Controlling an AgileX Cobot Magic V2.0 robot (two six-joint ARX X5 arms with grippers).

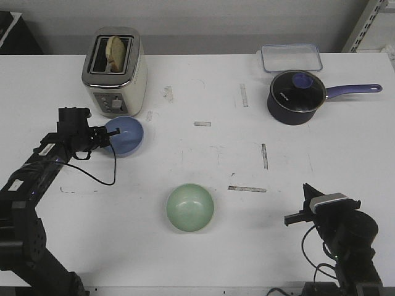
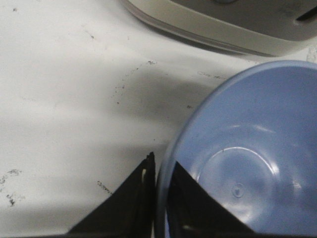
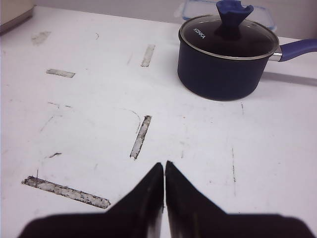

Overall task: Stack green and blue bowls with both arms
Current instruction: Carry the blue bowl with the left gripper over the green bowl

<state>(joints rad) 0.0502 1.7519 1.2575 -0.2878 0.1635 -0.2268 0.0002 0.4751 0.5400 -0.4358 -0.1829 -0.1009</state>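
Observation:
The blue bowl [image 1: 125,135] stands in front of the toaster at the left. My left gripper [image 1: 111,135] is shut on the blue bowl's near-left rim; in the left wrist view one finger is outside the wall and one inside the blue bowl [image 2: 247,163], with my left gripper [image 2: 162,166] pinching the rim. The green bowl [image 1: 190,207] sits alone at the table's front middle, upright and empty. My right gripper [image 1: 290,218] is shut and empty at the front right, well right of the green bowl; in the right wrist view my right gripper [image 3: 164,167] hangs over bare table.
A cream toaster [image 1: 115,61] with bread stands just behind the blue bowl, and its base shows in the left wrist view [image 2: 223,25]. A navy saucepan [image 1: 297,95] with a purple handle and a clear lidded box [image 1: 291,57] stand at the back right; the saucepan also shows in the right wrist view [image 3: 228,59].

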